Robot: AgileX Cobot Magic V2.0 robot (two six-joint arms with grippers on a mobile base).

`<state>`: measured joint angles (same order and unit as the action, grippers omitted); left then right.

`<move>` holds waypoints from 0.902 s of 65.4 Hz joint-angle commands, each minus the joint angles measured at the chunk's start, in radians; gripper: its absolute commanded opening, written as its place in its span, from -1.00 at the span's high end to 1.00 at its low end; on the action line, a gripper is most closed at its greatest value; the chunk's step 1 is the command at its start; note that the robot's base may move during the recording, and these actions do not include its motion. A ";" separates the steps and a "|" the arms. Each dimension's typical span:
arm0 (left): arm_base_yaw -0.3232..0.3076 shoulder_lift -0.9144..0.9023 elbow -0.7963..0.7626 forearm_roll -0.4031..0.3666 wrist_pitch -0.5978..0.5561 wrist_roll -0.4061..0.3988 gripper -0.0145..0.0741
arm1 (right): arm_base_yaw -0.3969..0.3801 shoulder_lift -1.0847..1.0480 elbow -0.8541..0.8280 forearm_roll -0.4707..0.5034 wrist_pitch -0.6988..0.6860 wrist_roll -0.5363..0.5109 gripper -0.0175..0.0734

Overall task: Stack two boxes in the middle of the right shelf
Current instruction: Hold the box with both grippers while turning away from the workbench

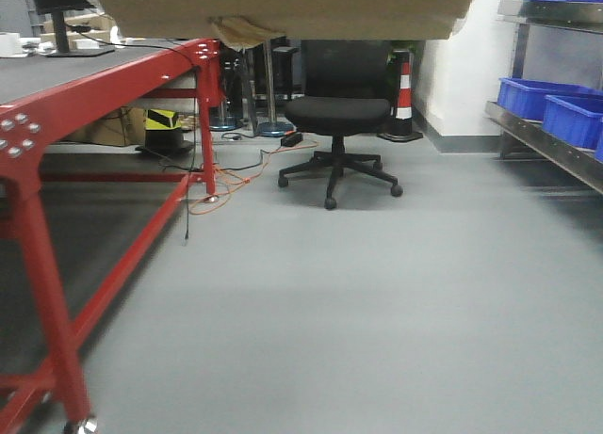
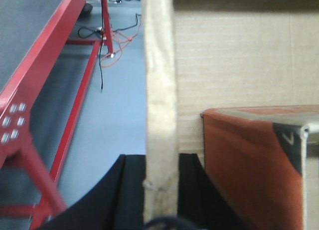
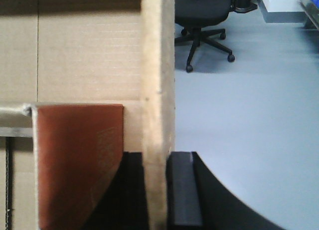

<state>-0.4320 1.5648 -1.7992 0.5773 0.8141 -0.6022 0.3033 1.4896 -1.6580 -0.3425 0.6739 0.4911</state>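
Note:
A large brown cardboard box point(image 1: 283, 6) hangs across the top of the front view, only its underside showing, with a yellowish tape flap point(image 1: 240, 31) dangling from it. My left gripper point(image 2: 160, 162) is shut on the box's left wall point(image 2: 160, 90), one black finger on each side. On the opposite wall point(image 3: 158, 80), my right gripper point(image 3: 158, 160) is shut the same way. An orange-brown boxy item point(image 2: 249, 165) point(image 3: 79, 160) lies inside the box. The steel shelf point(image 1: 542, 137) stands at the right edge. Neither gripper shows in the front view.
A red-framed table point(image 1: 57, 104) with a grey top runs along the left. A black office chair point(image 1: 337, 114) and a striped cone point(image 1: 403, 95) stand ahead. Blue bins point(image 1: 551, 109) sit on the shelf. Orange cables point(image 1: 221, 184) lie on the grey floor.

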 commanded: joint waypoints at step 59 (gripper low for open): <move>0.001 -0.013 -0.011 0.037 -0.047 0.000 0.92 | -0.004 -0.012 -0.016 -0.018 -0.077 0.002 0.95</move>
<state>-0.4320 1.5648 -1.7992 0.5911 0.8102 -0.6022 0.3033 1.4896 -1.6580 -0.3425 0.6675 0.4911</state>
